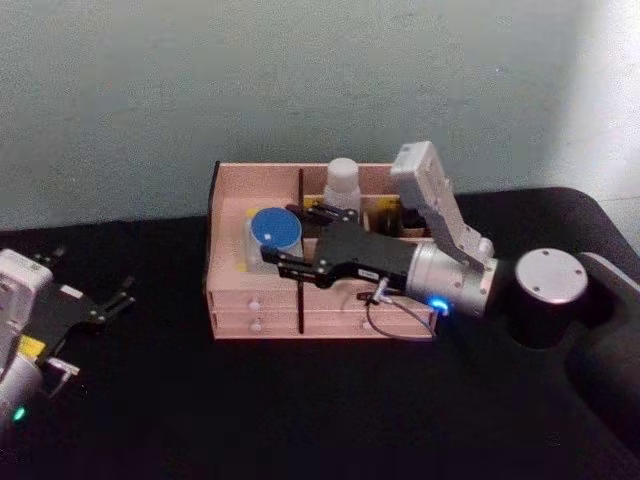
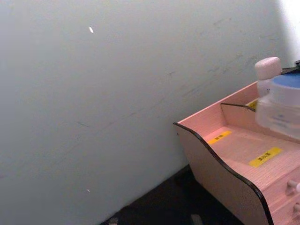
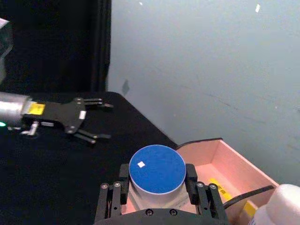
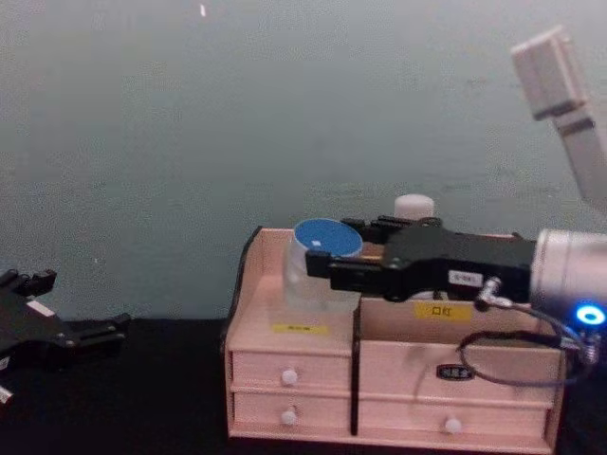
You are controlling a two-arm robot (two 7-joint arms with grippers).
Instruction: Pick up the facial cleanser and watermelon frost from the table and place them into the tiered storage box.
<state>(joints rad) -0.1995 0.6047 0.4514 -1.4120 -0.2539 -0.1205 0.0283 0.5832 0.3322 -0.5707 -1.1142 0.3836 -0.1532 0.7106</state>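
Observation:
The watermelon frost (image 1: 275, 228), a clear jar with a blue lid, hangs tilted just above the left compartment of the tiered storage box (image 1: 330, 300). My right gripper (image 1: 287, 237) is shut on it, with a finger on each side of the jar (image 3: 157, 169). From the chest the jar (image 4: 318, 270) sits slightly above the shelf of the box (image 4: 398, 370). The facial cleanser (image 1: 342, 178) stands upright in a rear compartment, its white cap (image 4: 413, 206) showing behind the gripper. My left gripper (image 1: 95, 278) rests open over the table at the far left, apart from everything.
The box stands on a black table (image 1: 300, 420) against a pale wall (image 1: 300, 80). Yellow labels (image 2: 265, 157) mark the compartments, and white-knobbed drawers (image 4: 289, 377) face me. A thin cable (image 1: 395, 325) loops from my right wrist in front of the box.

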